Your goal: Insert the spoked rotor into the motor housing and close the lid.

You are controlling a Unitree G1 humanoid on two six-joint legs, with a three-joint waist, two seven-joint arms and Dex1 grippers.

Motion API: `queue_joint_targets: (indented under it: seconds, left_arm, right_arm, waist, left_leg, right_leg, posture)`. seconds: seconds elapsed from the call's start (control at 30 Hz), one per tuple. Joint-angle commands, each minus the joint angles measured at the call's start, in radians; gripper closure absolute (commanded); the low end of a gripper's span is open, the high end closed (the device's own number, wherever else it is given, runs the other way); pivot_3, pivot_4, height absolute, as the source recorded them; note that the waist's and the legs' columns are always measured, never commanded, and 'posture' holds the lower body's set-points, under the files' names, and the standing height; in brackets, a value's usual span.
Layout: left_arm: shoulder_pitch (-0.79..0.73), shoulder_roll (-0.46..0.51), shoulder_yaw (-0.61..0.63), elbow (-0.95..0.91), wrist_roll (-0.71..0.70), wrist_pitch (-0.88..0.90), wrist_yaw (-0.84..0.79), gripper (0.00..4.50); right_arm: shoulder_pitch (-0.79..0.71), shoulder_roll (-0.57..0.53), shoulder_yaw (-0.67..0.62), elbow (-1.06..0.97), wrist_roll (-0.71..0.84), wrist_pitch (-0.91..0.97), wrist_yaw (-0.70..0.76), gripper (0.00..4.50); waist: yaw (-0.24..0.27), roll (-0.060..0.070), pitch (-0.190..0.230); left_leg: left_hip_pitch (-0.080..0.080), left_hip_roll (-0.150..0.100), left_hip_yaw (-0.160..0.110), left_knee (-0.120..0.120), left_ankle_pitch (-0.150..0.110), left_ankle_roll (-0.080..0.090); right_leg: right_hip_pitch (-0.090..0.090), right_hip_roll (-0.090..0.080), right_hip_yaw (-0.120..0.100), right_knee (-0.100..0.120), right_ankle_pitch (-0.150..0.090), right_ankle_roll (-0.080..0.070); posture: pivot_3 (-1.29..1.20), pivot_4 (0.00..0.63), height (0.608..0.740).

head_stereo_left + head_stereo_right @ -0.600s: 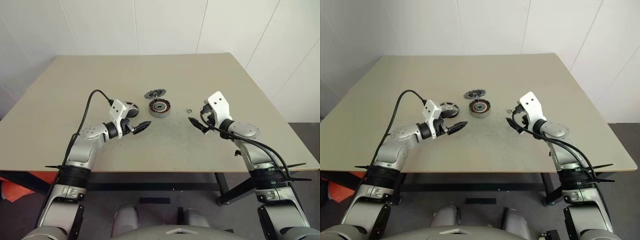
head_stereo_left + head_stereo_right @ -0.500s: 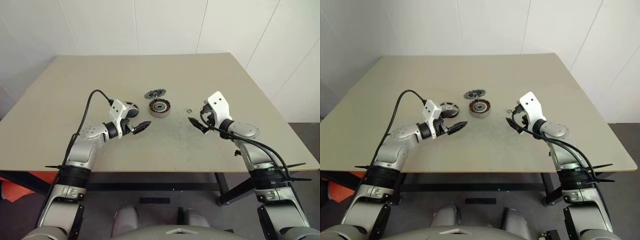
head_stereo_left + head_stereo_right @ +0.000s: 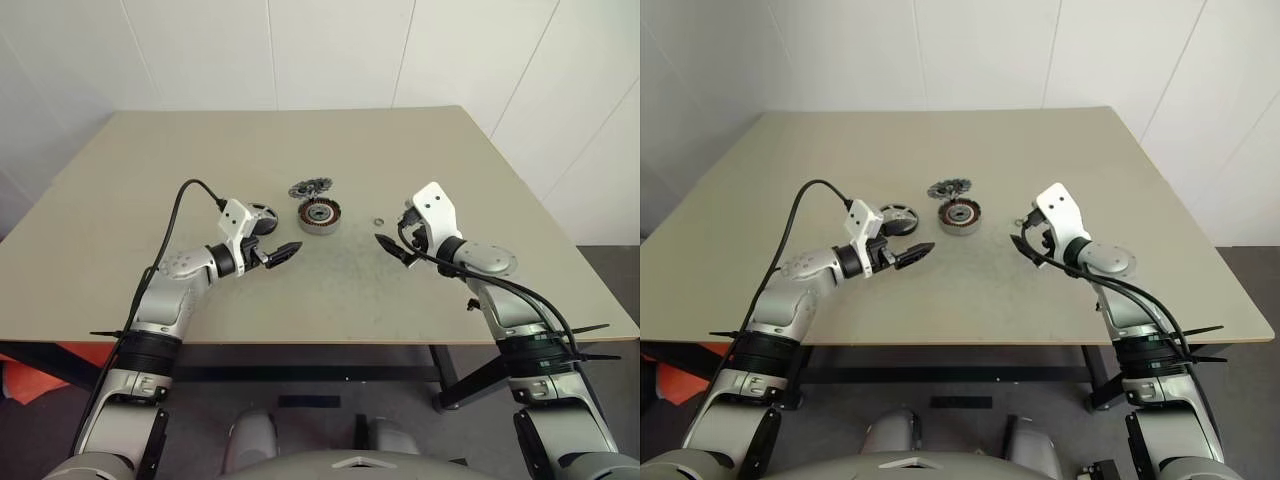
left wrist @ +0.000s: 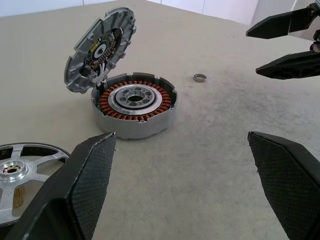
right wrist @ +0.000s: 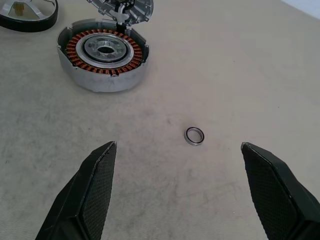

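Both claws wide and empty over the table [image 3: 120, 200], rotor yet to be picked up

The housing [image 4: 133, 110] sits mid-table, copper windings exposed, its lid [image 4: 100, 47] tipped up at the far edge. The rotor [image 4: 22, 170] lies flat just left of it, beside the left claw [image 3: 283, 253], which looks the nearer arm for the pick. The right claw [image 3: 392, 248] hovers near the small washer [image 5: 194, 135], to the housing's right.

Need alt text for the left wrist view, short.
An open motor housing with copper windings sits on a beige table, its hinged lid tilted up behind it. The spoked rotor lies beside it, a small metal ring beyond. The left gripper is open, empty.
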Motion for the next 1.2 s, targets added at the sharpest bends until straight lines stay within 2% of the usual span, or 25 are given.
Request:
queue_joint_targets:
  seconds: [0.03,0.83,0.97,1.2]
  left_arm:
    - [-0.016,0.006,0.023,-0.032,-0.007,-0.014,0.005,0.04]
    - [-0.018,0.009,0.025,-0.043,-0.003,-0.013,0.026,0.04]
    - [-0.014,0.021,0.002,-0.06,0.021,-0.012,0.03,0.04]
    - [-0.019,0.015,0.002,-0.063,0.032,-0.018,0.042,0.04]
  right_arm:
    - [-0.024,0.001,0.001,-0.009,0.0,-0.019,0.0,0.0]
    - [-0.044,-0.003,0.029,0.001,-0.01,-0.022,0.027,0.0]
    - [-0.114,-0.025,0.106,0.079,-0.058,-0.075,0.092,0.0]
    - [-0.373,0.016,0.266,0.426,-0.156,-0.269,0.257,0.0]
  waist:
    - [0.0,0.0,0.0]
    - [0.0,0.0,0.0]
    - [-0.001,0.0,0.0]
    - [-0.005,0.0,0.0]
  left_leg:
    - [0.0,0.0,0.0,0.0,0.0,0.0]
    - [0.0,0.0,0.0,0.0,0.0,0.0]
    - [0.0,0.0,0.0,0.0,0.0,0.0]
    - [0.001,0.001,0.0,0.003,0.0,0.0]
  right_leg:
    - [0.0,0.0,0.0,0.0,0.0,0.0]
    - [0.0,0.0,0.0,0.0,0.0,0.0]
    - [0.0,0.0,0.0,0.001,0.0,0.0]
    - [-0.001,0.0,0.0,0.006,0.0,-0.001]
  posture:
    - [0.0,0.0,0.74]
    - [0.0,0.0,0.74]
    - [0.0,0.0,0.74]
    - [0.0,0.0,0.74]
